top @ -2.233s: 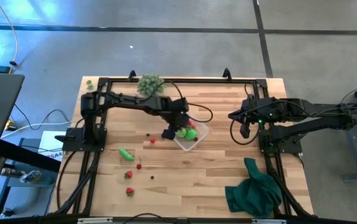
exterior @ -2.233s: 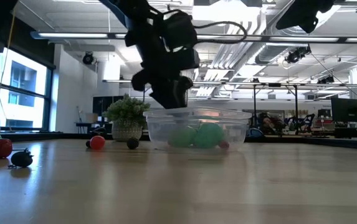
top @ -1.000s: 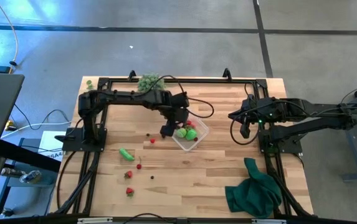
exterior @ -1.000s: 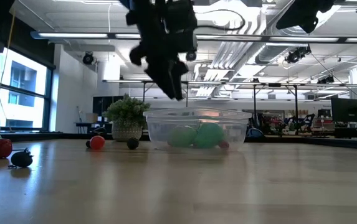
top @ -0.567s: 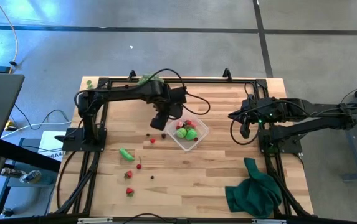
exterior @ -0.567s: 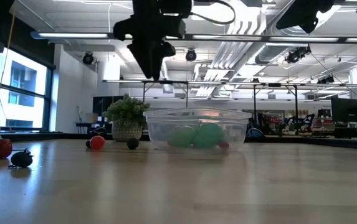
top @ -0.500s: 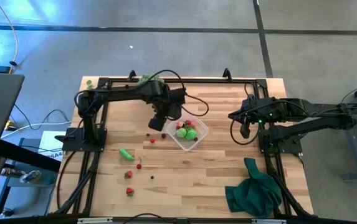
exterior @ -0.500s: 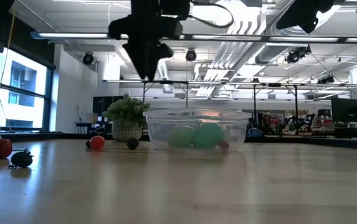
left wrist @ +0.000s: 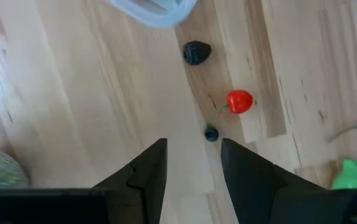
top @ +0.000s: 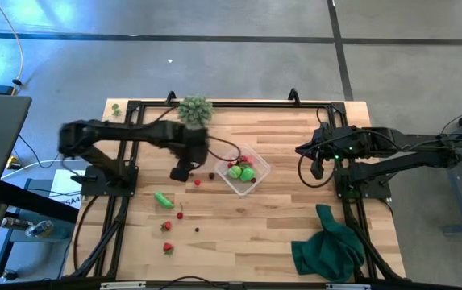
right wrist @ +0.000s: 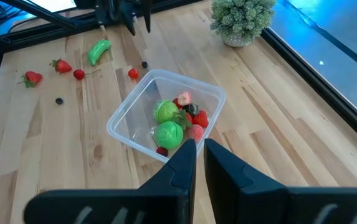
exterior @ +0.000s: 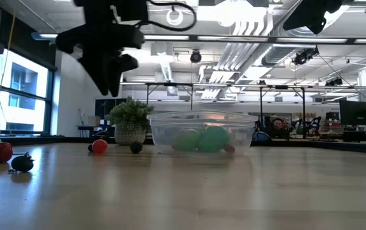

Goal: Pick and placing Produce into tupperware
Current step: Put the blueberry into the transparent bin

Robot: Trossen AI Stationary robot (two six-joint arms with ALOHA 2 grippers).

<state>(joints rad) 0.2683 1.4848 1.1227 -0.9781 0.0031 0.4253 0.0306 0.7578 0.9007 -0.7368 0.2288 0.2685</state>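
Left hand: my left hand (top: 180, 171) hung above the counter (top: 279, 221), off the tupperware's left side, fingers (left wrist: 146, 174) spread a little with nothing between them.
Nearest produce: a small dark berry (left wrist: 211, 134) lay on the wood just ahead of my fingertips; a red berry (left wrist: 239, 101) sat a bit past it and a larger dark berry (left wrist: 197, 52) beyond that, close to the tupperware's corner.
Tupperware: the tupperware (top: 257, 181) stood mid-counter, to the right of my left hand, holding two green balls (right wrist: 169, 124) and several red pieces (right wrist: 197, 118).
Loose produce: a green oblong piece (top: 163, 199) and strawberries (top: 167, 226) lay nearer the front edge, left of centre.
Right hand: my right hand (top: 318, 167) waited over the right side, well apart from the tupperware, fingers pressed together and empty.
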